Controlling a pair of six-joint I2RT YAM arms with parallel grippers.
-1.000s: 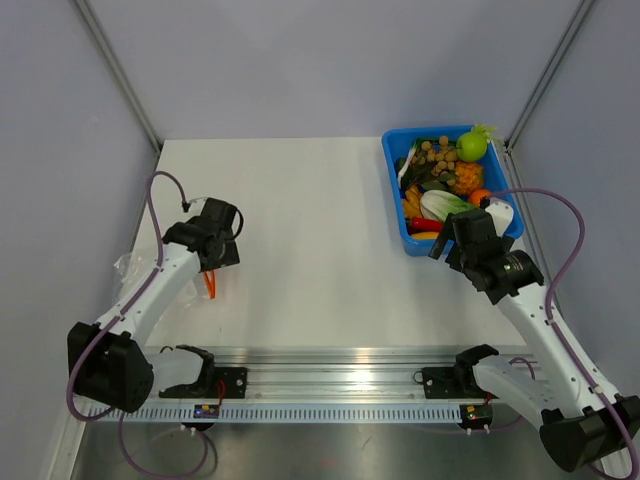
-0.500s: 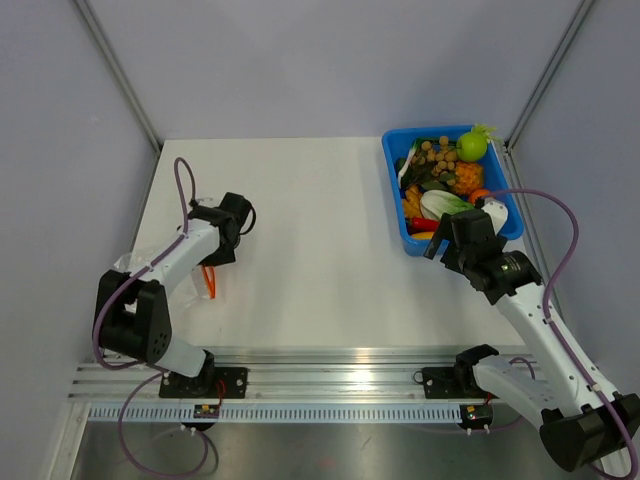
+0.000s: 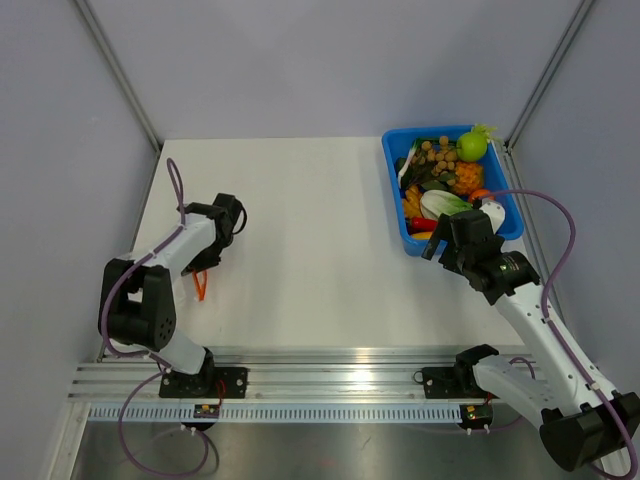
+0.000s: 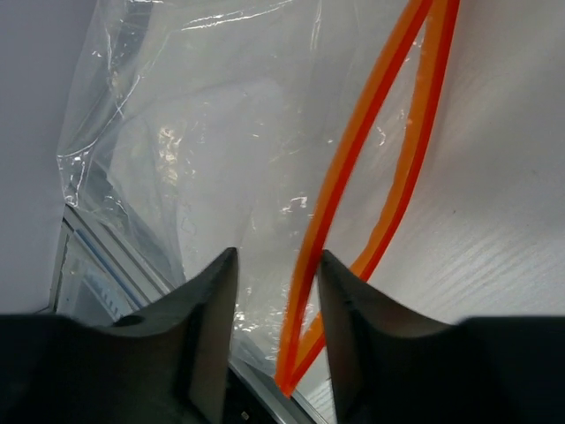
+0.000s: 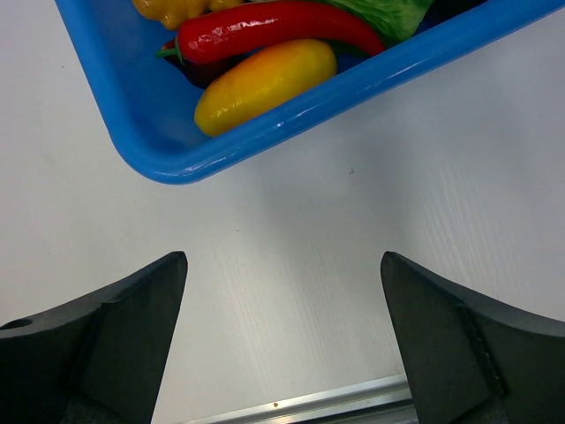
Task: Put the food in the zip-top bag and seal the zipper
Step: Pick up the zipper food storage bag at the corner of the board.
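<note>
The clear zip-top bag [image 4: 203, 132] lies flat at the table's left edge, its mouth gaping. Its orange-red zipper [image 3: 202, 287] [image 4: 415, 159] shows as two separated strips. My left gripper [image 3: 208, 264] [image 4: 278, 265] sits low over the bag's mouth with its jaws narrowed. One zipper strip runs between the fingers [image 4: 340, 300], and a gap still shows on its left side. The food [image 3: 445, 180] fills the blue bin [image 3: 393, 170]. A red chili [image 5: 274, 26] and a yellow piece [image 5: 265, 84] lie at the bin's near corner. My right gripper [image 3: 438, 247] [image 5: 282, 265] hangs wide open and empty just short of that corner.
The blue bin's rim [image 5: 371, 79] stands right in front of the right fingers. A metal rail [image 3: 330, 365] runs along the table's near edge. Grey walls close in on the left and right sides.
The left arm has folded back toward its base and brought its gripper down over the bag's mouth, jaws narrowing around a zipper strip. The right arm has barely moved.
</note>
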